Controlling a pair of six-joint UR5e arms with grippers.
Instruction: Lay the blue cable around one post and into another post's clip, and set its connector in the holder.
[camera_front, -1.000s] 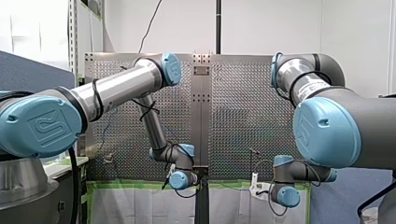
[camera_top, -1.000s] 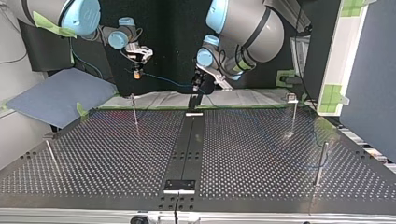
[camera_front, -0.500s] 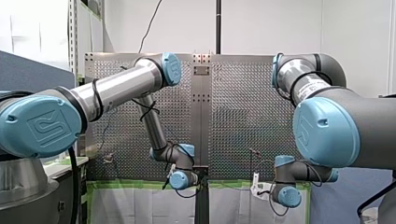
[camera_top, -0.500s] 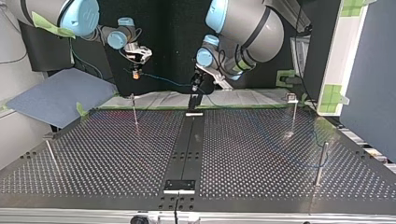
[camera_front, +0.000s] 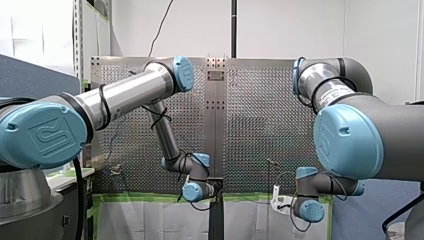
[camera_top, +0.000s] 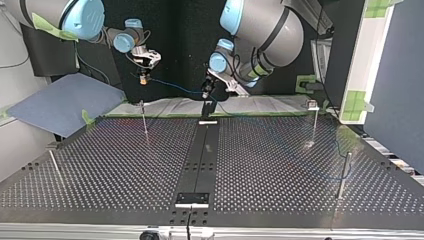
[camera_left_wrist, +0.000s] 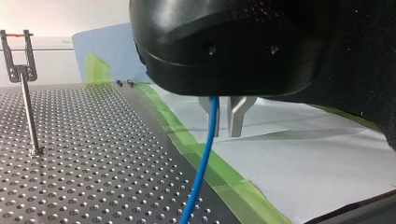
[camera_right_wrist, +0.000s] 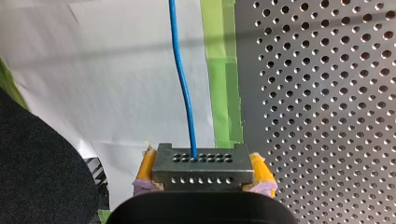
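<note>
Both arms have shifted slightly toward the top view's left. My right jaws are closed on the connector (camera_right_wrist: 201, 169). My left jaws stand slightly apart around the blue cable (camera_left_wrist: 205, 154), stretched in the air beyond the table (camera_top: 280, 165). The cable already bends around the post at the top view's right; next, bring the cable into another post's clip.

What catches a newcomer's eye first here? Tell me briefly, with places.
A thin blue cable hangs in the air by the arms' edge of the perforated metal table, strung between both claws. My right claw, at the top view's left, is shut on the grey perforated metal connector at the cable's end; my left claw, near the middle, has the cable farther along.
</note>
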